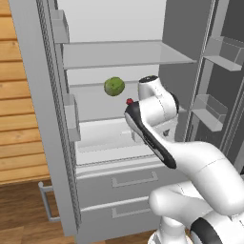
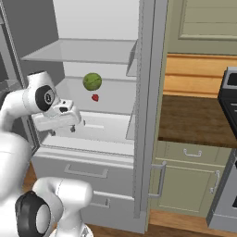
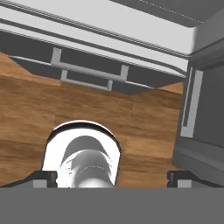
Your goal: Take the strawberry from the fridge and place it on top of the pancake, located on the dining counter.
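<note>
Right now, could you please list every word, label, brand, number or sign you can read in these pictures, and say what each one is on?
None: no readable text shows in any view.
The fridge shelves, door bins and drawer fronts are blank.
The strawberry and the green fruit carry no sticker.
The gripper and white arm bear no brand mark.
The cabinets and wooden counter beside the fridge show no label.
</note>
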